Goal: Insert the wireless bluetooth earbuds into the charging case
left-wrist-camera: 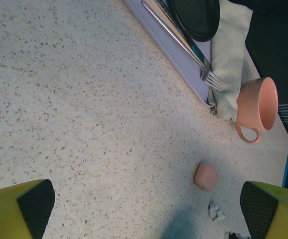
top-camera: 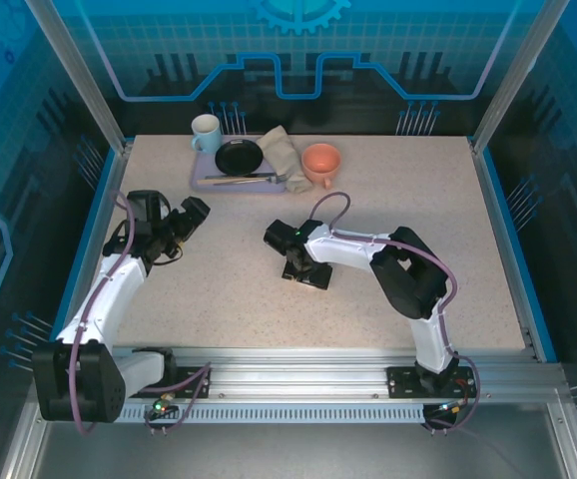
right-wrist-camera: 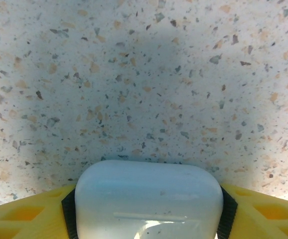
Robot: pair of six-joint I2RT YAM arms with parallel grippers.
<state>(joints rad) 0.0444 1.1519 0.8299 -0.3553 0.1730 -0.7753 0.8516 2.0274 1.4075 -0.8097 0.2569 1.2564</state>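
A white charging case [right-wrist-camera: 149,199], lid closed, sits between the black pads of my right gripper [right-wrist-camera: 149,211], which touch it on both sides just above the speckled table. In the top view the right gripper [top-camera: 303,269] points down at mid-table. Two tiny white earbuds [left-wrist-camera: 216,212] lie loose on the table. A small salmon-pink case [left-wrist-camera: 206,177] lies closed just beyond them. My left gripper [left-wrist-camera: 146,209] is wide open over bare table, with nothing between its fingers. In the top view it hangs at the left [top-camera: 194,215].
A lavender tray [top-camera: 209,180] at the back holds a black plate [top-camera: 239,157], a fork [left-wrist-camera: 211,77] and a beige napkin [top-camera: 281,152]. A pale blue mug [top-camera: 206,133] stands at its far corner. A salmon cup [top-camera: 320,162] stands right of the tray.
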